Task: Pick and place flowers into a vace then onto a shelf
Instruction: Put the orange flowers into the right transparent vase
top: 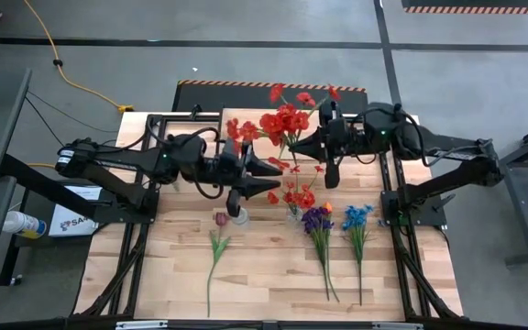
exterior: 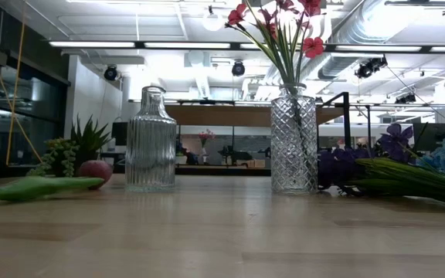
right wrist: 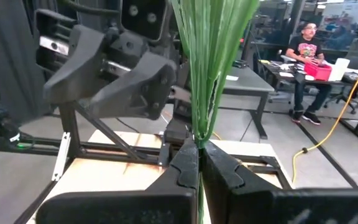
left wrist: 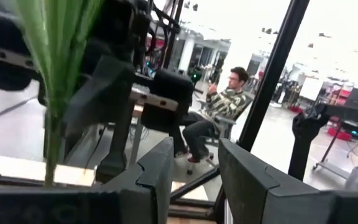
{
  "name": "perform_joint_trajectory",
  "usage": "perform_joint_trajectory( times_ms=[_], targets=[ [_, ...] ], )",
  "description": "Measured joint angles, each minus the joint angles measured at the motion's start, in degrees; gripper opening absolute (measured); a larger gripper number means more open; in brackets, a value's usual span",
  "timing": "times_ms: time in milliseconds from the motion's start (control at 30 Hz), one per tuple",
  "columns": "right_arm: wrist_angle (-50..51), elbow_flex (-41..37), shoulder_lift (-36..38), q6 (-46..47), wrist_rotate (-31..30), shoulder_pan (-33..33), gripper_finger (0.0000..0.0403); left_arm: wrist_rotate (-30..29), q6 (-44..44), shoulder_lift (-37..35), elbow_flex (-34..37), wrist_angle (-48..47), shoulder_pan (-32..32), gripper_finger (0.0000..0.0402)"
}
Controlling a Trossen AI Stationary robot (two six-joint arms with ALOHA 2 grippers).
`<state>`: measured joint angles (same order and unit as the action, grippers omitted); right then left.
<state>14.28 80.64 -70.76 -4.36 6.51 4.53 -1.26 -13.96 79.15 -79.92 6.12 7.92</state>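
Observation:
My right gripper [top: 293, 148] is shut on a bunch of red flowers [top: 282, 119] on green stems, high over the far middle of the table. Facing it, my left gripper [top: 276, 183] hangs open with nothing between its fingers [left wrist: 194, 171]. A diamond-cut glass vase [exterior: 293, 139] stands on its base at mid-table with red flowers [exterior: 273, 23] in it. Beside it stands a ribbed glass bottle [exterior: 151, 139]. A single tulip [top: 216, 243], a purple bunch with an orange bloom [top: 319, 225] and a blue bunch [top: 357, 220] lie flat on the near table. The shelf's wooden board [exterior: 230, 116] shows behind the vases. My right gripper pinches the bunch's green stems [right wrist: 197, 127] between its two fingers, where they run close together below the leaves. The fingers come in level from the table's right and lie across the stems. The bunch stands upright, blooms above the fingers; its lower ends are hidden by the gripper.
A small green potted plant [exterior: 83, 143] stands beyond the table, off to the left. Black frame rails [top: 397, 211] run along both table sides. People sit at desks in the room beyond the table [left wrist: 219, 112].

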Motion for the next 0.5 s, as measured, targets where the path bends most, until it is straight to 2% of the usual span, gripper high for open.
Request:
perform_joint_trajectory(
  times_ms=[200,500],
  targets=[
    [-0.1,0.0,0.9,0.0,0.9,2.3,0.0000,-0.2,-1.6,-0.2,0.0,-4.5,0.0,0.0158],
    [0.0,0.0,5.9,0.4,1.4,3.8,0.0000,-5.3,-4.3,-3.5,0.1,-14.8,0.0,0.0154]
  ],
)
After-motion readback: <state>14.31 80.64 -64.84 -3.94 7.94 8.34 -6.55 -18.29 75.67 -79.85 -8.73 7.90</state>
